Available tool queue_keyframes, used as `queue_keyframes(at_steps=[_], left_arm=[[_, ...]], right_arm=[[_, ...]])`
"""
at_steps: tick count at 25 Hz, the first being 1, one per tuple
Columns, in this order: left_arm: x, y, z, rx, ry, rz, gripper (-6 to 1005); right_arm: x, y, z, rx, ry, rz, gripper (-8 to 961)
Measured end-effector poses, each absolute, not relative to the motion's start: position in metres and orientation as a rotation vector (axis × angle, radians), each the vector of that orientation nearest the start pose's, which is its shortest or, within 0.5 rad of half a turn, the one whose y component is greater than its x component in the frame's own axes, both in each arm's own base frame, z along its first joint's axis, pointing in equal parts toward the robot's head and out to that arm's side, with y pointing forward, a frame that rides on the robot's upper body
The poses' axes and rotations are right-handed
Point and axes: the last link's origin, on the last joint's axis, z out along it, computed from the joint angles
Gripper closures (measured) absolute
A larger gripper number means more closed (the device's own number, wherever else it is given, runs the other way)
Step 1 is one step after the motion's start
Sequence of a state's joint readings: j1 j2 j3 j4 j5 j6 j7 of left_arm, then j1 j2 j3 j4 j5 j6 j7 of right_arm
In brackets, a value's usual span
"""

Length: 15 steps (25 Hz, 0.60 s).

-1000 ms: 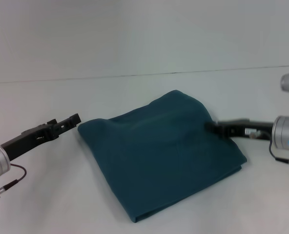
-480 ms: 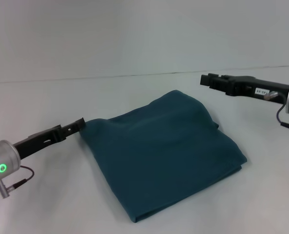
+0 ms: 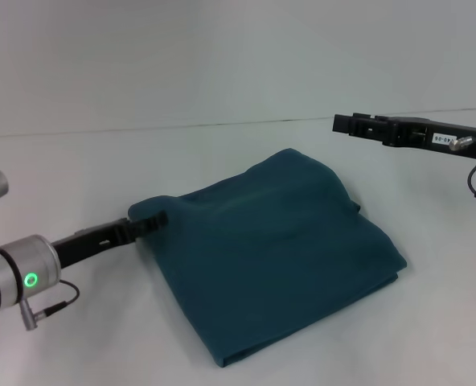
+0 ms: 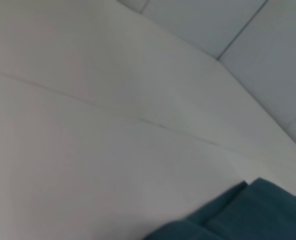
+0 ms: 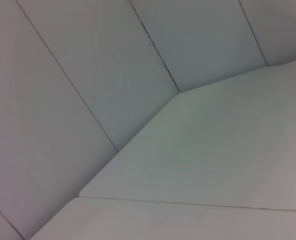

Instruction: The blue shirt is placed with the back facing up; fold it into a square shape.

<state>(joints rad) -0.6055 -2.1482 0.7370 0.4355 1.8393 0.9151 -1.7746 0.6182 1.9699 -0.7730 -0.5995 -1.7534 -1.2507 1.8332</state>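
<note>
1. Blue shirt [image 3: 270,257] lies folded into a rough four-sided shape on the white table [image 3: 77,169], middle of the head view, one corner pointing toward the robot; the left wrist view catches only a layered edge of it [image 4: 248,212]
2. Left gripper [image 3: 153,220] sits low at the shirt's left corner, its tip touching the fabric edge; whether its fingers are apart or closed on cloth cannot be told
3. Right gripper [image 3: 342,125] hangs raised above the table, beyond the shirt's far right side, well apart from it; its finger state cannot be told either
</note>
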Motion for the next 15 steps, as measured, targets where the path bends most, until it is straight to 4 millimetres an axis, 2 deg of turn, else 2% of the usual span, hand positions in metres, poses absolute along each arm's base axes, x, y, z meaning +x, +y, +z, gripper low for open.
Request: queue_keyframes(at_steps=[15], left_arm=[[-0.2836,0.3746,-0.0629,-2.166,-1.420,-0.595,49]], right_arm=[[0.2568,0.4025,0.0506,-2.294,1.133,0.846,354]])
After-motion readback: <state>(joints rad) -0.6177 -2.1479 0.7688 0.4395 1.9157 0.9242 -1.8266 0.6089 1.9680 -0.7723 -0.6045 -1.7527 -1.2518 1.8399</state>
